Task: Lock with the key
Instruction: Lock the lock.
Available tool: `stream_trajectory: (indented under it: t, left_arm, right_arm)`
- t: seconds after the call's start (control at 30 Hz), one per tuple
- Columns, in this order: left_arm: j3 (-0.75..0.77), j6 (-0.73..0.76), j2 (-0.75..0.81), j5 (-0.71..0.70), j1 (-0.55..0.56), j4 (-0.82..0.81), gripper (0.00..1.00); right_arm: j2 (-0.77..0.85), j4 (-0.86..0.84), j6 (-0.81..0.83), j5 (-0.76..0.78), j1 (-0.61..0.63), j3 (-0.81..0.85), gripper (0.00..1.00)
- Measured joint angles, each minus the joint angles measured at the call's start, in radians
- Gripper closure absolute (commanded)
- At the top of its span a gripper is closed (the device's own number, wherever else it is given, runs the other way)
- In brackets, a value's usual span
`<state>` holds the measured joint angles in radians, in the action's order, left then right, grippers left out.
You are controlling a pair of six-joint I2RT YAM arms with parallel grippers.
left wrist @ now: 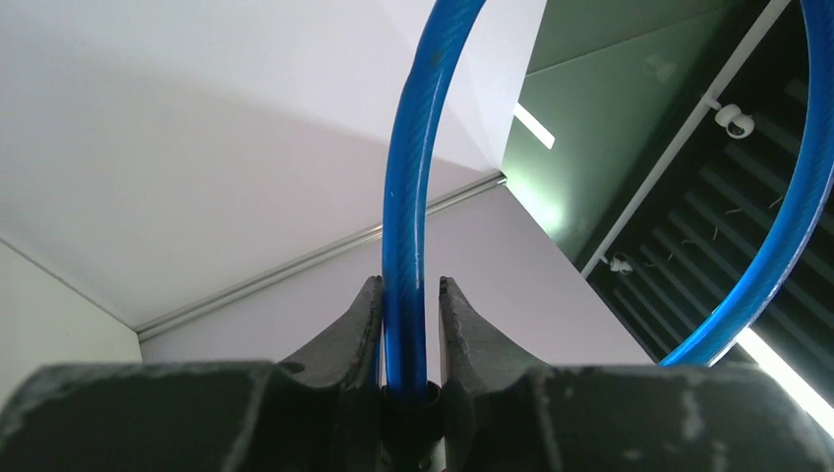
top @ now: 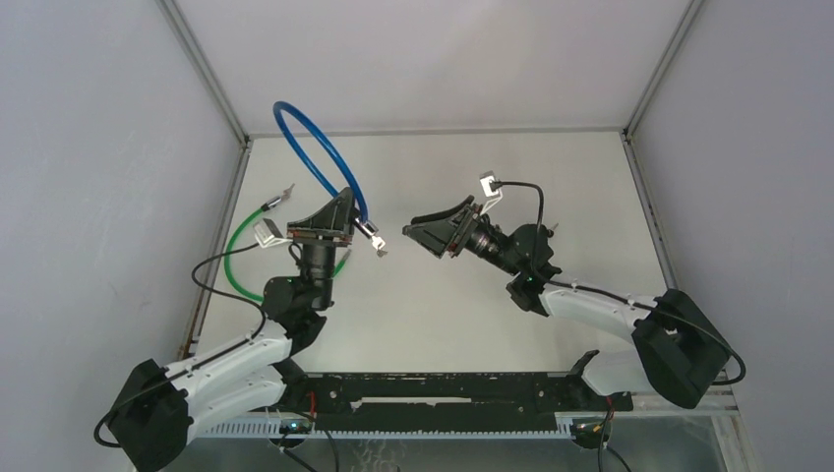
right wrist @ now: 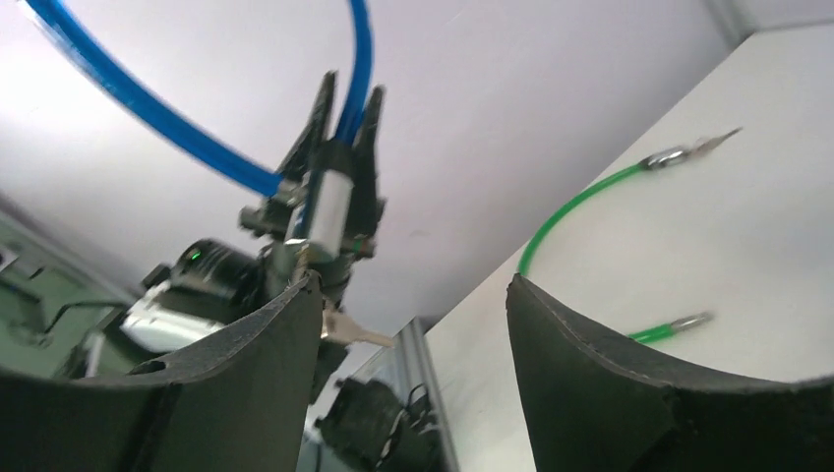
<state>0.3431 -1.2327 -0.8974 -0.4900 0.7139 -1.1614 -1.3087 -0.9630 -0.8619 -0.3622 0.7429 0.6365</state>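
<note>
Left wrist: left hand (left wrist: 410, 300) clamps blue cable lock (left wrist: 406, 187); right hand (right wrist: 413, 283) spread, empty.

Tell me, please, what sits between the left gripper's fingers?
A blue cable, clamped by both fingers, with its silver lock cylinder. The cable's end inside the grip is covered.

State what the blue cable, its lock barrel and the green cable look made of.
The blue cable: glossy translucent plastic sheath, probably over wire; highlights run along it. The lock barrel: bright metal, silvery sheen. The green cable: smooth plastic coating, metal-looking ends.
</note>
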Motion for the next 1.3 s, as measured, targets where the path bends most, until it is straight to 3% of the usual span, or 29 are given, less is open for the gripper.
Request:
stream_trajectory:
  t: [0.2,0.5,0.87,1.1,1.3]
  left_arm:
    - [0.000,0.005,0.016,-0.045,0.013,0.021,1.00]
    - [0.000,0.010,0.021,-0.076,0.013,0.046,1.00]
    - [0.000,0.009,0.013,-0.071,0.013,0.005,1.00]
    - [0.000,0.010,0.081,-0.072,0.013,0.058,1.00]
    - [0.003,0.052,0.171,-0.071,0.013,0.203,1.00]
  right_arm:
    - [-0.050,-0.058,0.046,0.082,0.007,-0.009,0.27]
    - [-0.033,-0.069,0.111,0.070,0.042,-0.011,0.32]
    - [0.055,0.122,0.240,-0.009,0.048,0.056,0.27]
    - [0.061,0.190,0.329,0.095,0.106,0.061,0.27]
    - [0.076,0.212,0.320,0.154,0.111,0.061,0.27]
